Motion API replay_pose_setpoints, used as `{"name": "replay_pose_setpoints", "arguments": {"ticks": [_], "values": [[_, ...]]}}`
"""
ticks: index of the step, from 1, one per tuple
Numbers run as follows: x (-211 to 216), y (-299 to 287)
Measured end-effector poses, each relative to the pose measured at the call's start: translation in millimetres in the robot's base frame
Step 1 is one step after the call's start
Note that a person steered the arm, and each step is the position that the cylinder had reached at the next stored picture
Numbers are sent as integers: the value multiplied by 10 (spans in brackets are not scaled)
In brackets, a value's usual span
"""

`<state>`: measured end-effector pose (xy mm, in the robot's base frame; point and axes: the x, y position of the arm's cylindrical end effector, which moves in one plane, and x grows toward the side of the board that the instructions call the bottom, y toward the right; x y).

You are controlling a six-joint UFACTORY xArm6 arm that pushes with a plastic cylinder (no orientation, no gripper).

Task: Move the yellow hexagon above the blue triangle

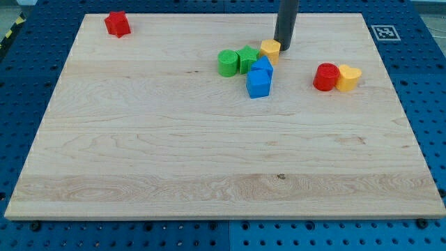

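The yellow hexagon (270,49) sits near the view's top centre of the wooden board (174,160). My tip (282,48) rests against the hexagon's right side. Just below and left of the hexagon is a blue block (263,67), which looks like the blue triangle, touching it. A second blue block (258,84) sits directly below that one, and it is a cube.
A green cylinder (227,63) and a green star-like block (247,58) touch each other left of the yellow hexagon. A red cylinder (325,77) and a yellow block (348,77) sit together at the right. A red star-like block (118,24) lies at the top left.
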<state>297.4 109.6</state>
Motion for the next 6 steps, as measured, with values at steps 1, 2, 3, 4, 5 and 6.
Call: {"name": "replay_pose_setpoints", "arguments": {"ticks": [1,2,3,4,5,6], "values": [[152,292],[490,320],[550,-106],[404,-231],[373,-268],[400,211]]}}
